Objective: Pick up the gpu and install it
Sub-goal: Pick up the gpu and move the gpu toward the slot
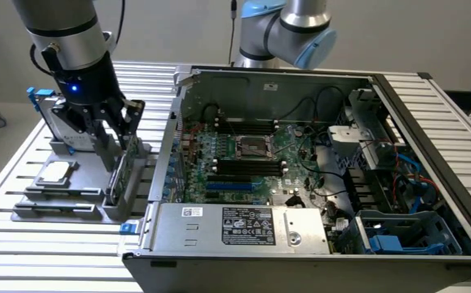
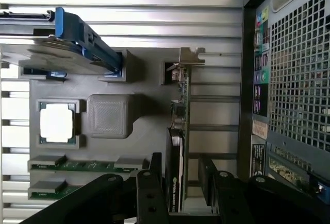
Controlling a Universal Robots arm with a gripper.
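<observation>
The gpu (image 2: 178,147) stands on edge in a slot of the grey holder (image 2: 147,126), with its green board, black cover and silvery bracket (image 2: 188,59) showing. My gripper (image 2: 180,188) hangs right over the card. Its black fingers (image 2: 149,193) stand on either side of the card, open, with a gap on each side. In the exterior view the gripper (image 1: 113,160) is low over the gpu (image 1: 121,183), at the left of the open computer case (image 1: 430,122).
The holder (image 1: 80,204) also carries a processor chip (image 1: 56,173), memory sticks (image 2: 77,165) and a hard drive in a blue frame (image 2: 77,44). The case's motherboard (image 1: 244,159) lies exposed, with blue slots (image 1: 227,183) near the power supply (image 1: 244,226). The case's vented back wall (image 2: 294,80) is close beside the card.
</observation>
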